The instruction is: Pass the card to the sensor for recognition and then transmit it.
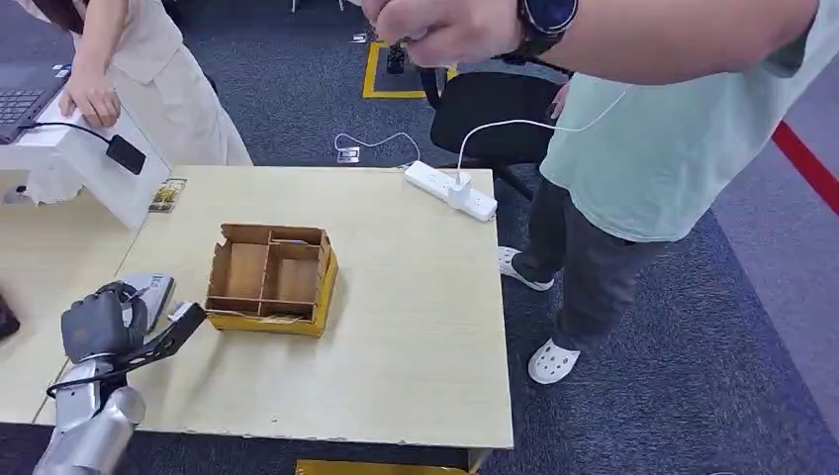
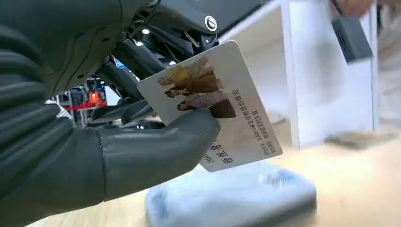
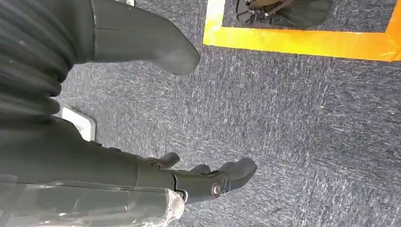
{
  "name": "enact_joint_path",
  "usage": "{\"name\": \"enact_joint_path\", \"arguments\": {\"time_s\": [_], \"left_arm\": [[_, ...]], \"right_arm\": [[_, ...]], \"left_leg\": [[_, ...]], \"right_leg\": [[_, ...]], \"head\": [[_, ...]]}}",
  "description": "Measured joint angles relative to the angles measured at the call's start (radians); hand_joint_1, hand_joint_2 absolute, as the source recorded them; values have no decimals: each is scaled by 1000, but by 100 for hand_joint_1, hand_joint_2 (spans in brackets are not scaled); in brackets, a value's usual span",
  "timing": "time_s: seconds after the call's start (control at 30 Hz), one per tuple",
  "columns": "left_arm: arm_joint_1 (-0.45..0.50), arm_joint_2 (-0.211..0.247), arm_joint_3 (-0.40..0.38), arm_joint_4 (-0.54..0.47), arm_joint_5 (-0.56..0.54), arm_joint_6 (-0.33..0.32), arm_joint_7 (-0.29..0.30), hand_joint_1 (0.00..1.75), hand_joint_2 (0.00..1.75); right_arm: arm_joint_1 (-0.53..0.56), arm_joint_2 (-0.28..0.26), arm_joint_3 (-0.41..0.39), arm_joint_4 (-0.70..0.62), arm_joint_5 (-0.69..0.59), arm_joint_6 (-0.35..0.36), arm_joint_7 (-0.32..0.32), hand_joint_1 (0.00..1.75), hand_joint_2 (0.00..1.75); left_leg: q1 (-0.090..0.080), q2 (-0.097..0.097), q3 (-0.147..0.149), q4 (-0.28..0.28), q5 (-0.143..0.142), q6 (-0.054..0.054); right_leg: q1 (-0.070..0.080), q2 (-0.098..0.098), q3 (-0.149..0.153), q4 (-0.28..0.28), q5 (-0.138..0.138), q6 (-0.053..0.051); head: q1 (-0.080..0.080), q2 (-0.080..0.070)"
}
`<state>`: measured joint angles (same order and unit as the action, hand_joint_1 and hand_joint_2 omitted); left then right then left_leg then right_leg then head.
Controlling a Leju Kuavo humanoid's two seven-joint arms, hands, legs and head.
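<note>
One card [image 2: 222, 101] pinched in left hand [image 2: 94, 156] fingers above sensor [image 2: 231, 201].

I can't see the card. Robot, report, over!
Left robot hand holds card just above the blue-grey sensor. Right robot hand empty, over carpet. Nothing between them.

A white card [image 2: 215, 104] printed with a brownish photo and dark text sits in the grey left hand [image 2: 94, 142] above a pale blue-white sensor [image 2: 231, 198] on the light wood table [image 1: 416, 327].
</note>
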<state>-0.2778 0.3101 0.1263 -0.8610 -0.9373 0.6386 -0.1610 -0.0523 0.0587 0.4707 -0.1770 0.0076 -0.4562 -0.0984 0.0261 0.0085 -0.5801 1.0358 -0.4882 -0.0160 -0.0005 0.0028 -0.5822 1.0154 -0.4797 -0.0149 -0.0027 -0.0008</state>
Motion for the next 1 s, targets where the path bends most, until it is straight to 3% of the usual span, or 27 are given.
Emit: {"name": "enact_joint_path", "arguments": {"time_s": [0.27, 0.47, 1.0], "left_arm": [[-147, 30, 5, -23, -117, 32, 10, 175, 175], [-260, 55, 4, -22, -132, 29, 12, 175, 175], [-415, 36, -39, 11, -123, 29, 45, 175, 175]], "right_arm": [[-11, 5, 0, -5, 19, 13, 2, 0, 175], [-13, 6, 0, -8, 26, 15, 3, 0, 175], [-22, 11, 0, -15, 38, 15, 3, 0, 175]], "left_leg": [[0, -1, 0, 0, 0, 0], [0, 0, 0, 0, 0, 0], [0, 0, -1, 1, 0, 0]], "right_leg": [[0, -1, 0, 0, 0, 0], [0, 0, -1, 0, 0, 0], [0, 1, -2, 0, 0, 0]], "head": [[0, 0], [0, 0], [0, 0]]}}
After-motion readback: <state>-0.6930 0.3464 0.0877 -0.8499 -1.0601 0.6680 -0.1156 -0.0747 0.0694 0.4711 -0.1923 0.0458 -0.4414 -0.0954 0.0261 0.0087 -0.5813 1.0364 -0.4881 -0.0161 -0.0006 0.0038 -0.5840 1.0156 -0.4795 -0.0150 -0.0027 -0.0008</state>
